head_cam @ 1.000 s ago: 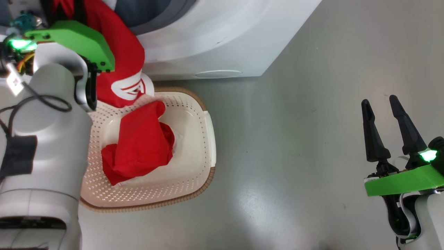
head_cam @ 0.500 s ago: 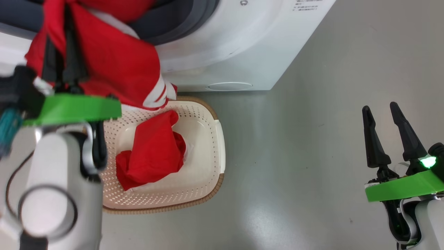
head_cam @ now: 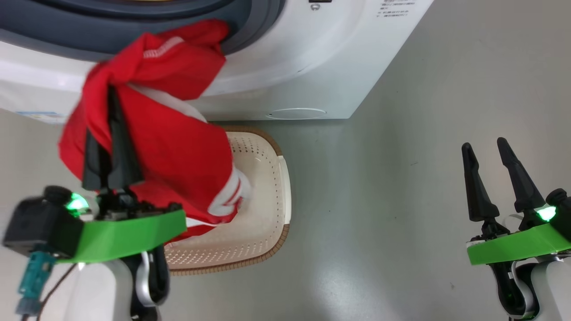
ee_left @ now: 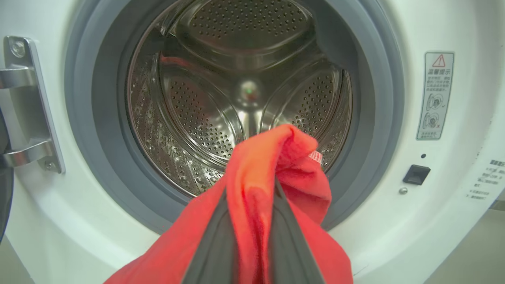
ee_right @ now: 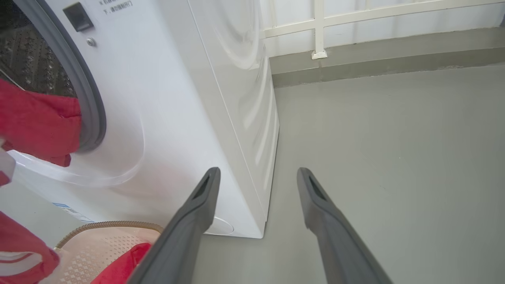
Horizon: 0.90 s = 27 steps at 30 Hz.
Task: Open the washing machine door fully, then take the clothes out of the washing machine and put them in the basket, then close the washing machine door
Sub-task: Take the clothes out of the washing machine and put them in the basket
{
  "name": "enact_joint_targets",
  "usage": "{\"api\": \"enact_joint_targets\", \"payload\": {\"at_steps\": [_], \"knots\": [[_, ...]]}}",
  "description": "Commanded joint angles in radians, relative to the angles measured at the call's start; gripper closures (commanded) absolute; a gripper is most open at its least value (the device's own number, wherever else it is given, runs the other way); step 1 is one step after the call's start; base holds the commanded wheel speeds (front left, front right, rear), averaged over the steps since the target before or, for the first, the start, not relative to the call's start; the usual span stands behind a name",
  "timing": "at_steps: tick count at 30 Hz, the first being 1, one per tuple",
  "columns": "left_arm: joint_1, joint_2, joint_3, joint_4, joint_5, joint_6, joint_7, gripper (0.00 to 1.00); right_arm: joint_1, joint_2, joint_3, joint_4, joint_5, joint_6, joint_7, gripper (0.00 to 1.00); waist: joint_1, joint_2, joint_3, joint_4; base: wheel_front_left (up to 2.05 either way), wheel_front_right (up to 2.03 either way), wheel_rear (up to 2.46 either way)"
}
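The washing machine (head_cam: 312, 67) fills your head view from 10 to 1 o'clock, a white box with its round flap (head_cam: 295, 113) low on the front. In the left wrist view its mouth stands open: grey rubber ring (ee_left: 94, 130) around the steel drum (ee_left: 244, 79), hinge bracket (ee_left: 27, 102) at 9 o'clock, warning sticker (ee_left: 438, 94) at 3 o'clock. Grey floor (head_cam: 392, 200) runs from the centre out to 3 and 5 o'clock.

The basket (head_cam: 267, 178) sits on the floor just in front of the machine, at about 7 o'clock from the centre of your head view, its left half covered by cloth.

Your left gripper (head_cam: 101, 116), at 8 o'clock, has its two fingers pinched tight on the red and white garment (head_cam: 178, 151). The cloth bunches between the fingers, its upper end at the ring's lower lip, its striped hem hanging over the basket. In the right wrist view a red piece (ee_right: 124, 266) lies inside the basket at 7 o'clock; you cannot tell from here whether it is a second garment or a fold of the held one.

Your right gripper (head_cam: 484, 142), at 4 o'clock, hangs over bare floor well apart from the basket, fingers spread and holding nothing.
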State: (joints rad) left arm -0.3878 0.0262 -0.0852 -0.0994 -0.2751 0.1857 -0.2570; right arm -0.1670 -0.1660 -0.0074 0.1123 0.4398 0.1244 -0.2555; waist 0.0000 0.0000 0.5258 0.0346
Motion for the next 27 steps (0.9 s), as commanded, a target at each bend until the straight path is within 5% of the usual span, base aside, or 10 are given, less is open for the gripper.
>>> {"api": "enact_joint_targets", "payload": {"at_steps": [1, 14, 27], "knots": [[0.025, 0.024, 0.018, -0.017, -0.004, 0.005, -0.005, 1.00, 0.018, -0.011, 0.027, -0.019, 0.003, 0.006, -0.006, 0.00, 0.0000, 0.0000, 0.001, 0.000, 0.00, 0.00, 0.00], [0.052, 0.024, 0.003, 0.304, -0.077, -0.022, -0.005, 1.00, 0.000, -0.002, 0.041, -0.017, 0.009, 0.006, -0.006, 0.00, 0.0000, 0.0000, 0.030, -0.028, 0.00, 0.00, 0.00], [-0.174, 0.024, -0.013, 0.783, -0.081, -0.105, -0.005, 1.00, -0.050, -0.009, 0.038, -0.032, 0.015, 0.006, -0.006, 0.00, 0.0000, 0.0000, 0.146, -0.058, 0.00, 0.00, 0.00]]}}
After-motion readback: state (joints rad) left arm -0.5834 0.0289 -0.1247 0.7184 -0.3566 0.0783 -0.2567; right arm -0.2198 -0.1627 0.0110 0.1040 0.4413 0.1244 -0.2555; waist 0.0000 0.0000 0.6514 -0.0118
